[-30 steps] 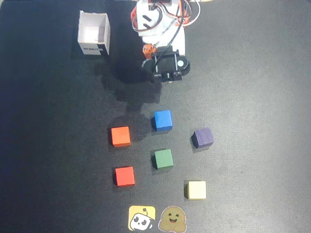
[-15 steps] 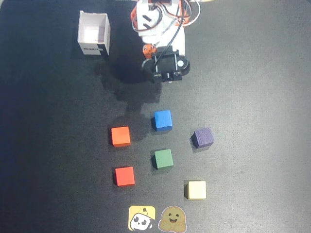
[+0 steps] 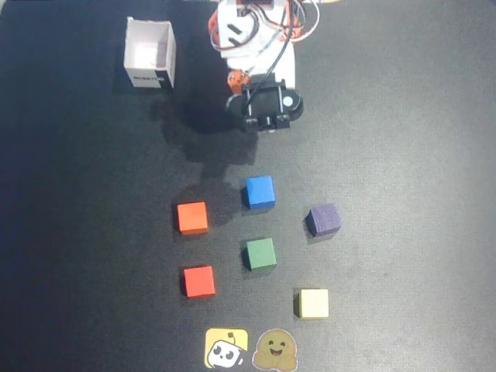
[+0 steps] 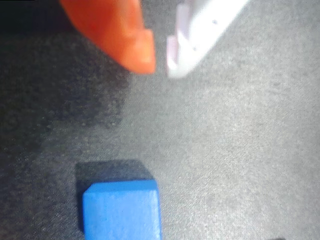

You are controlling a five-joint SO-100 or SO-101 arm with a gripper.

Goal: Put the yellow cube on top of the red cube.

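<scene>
A dark, matte black table surface [image 3: 411, 194] fills the overhead view from edge to edge. Light is even, with soft shadows at the far middle.

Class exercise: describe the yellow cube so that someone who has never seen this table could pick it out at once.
In the overhead view, find the two cartoon stickers at the bottom edge of the dark table. Just above and right of them sits the yellow cube, the lowest-right of six cubes. It is pale yellow and raised, unlike the flat yellow sticker.
</scene>
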